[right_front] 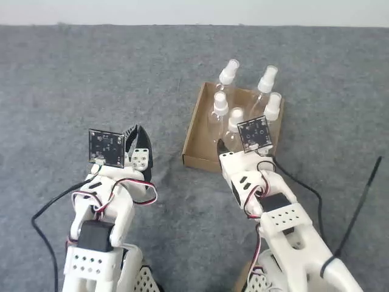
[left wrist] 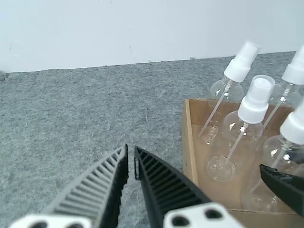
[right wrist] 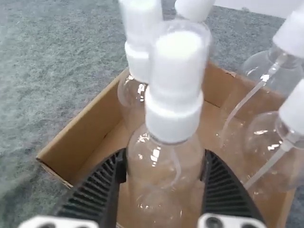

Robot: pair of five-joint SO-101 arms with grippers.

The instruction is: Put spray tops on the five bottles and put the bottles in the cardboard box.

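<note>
the right tool [right wrist: 164, 161] grips a capped bottle [right wrist: 164, 137] standing in the box [right wrist: 80, 137] with four others. the left tool [left wrist: 131, 154] hangs clenched and empty over the bench [left wrist: 71, 109], beside the box.

Under me: grey felt-like cover [right_front: 91, 79], fuzzy, runs edge to edge. At 12 o'clock plain white wall [left wrist: 142, 28], straight seam betw. them. Light even, shadows soft.
</note>
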